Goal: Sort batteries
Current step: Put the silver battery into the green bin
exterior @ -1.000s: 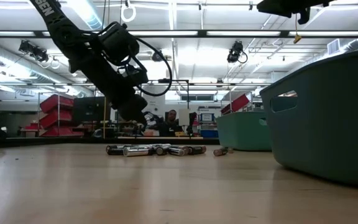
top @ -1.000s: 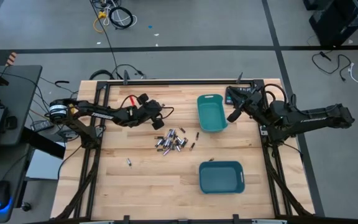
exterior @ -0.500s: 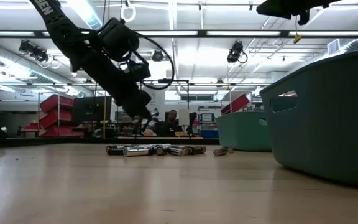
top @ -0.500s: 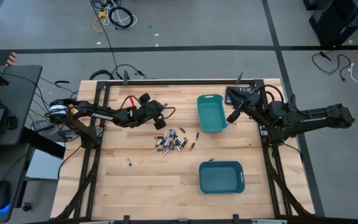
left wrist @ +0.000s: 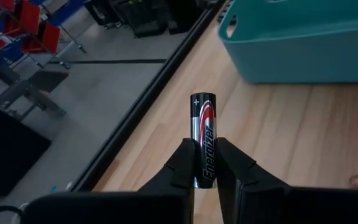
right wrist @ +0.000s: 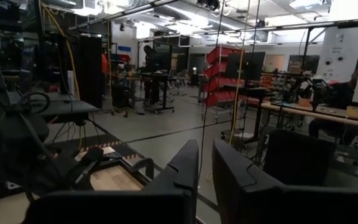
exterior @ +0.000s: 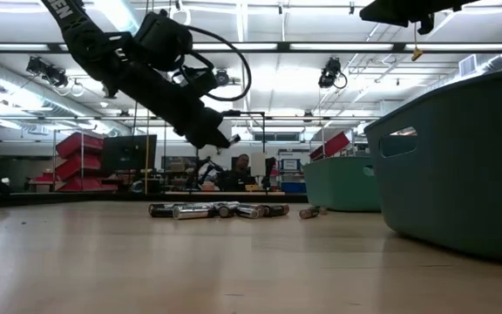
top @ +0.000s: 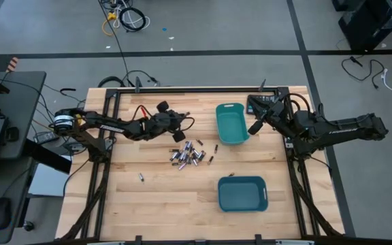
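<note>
A black-and-silver battery sticks out of my left gripper, which is shut on it above the table, left of the far teal bin. In the high view that gripper hangs just beyond a pile of batteries lying on the wood; the low view shows it well above the pile. One lone battery lies nearer the front left. My right gripper is raised at the far bin's right rim, with a narrow gap and nothing between its fingers. My left gripper pinches the battery's lower half between its two fingers. The battery lies along the fingers, its plus end pointing out past the fingertips. The fingers slant slightly downward toward the table's right. The battery is lifted clear of the table.
A second teal bin stands at the near right and fills the right of the low view. A dark flat object lies at the far right corner. Bare wood lies at the near left.
My left gripper has risen with the battery and tipped up slightly, swinging a little toward the table's right. The battery pile has stayed where it was.
</note>
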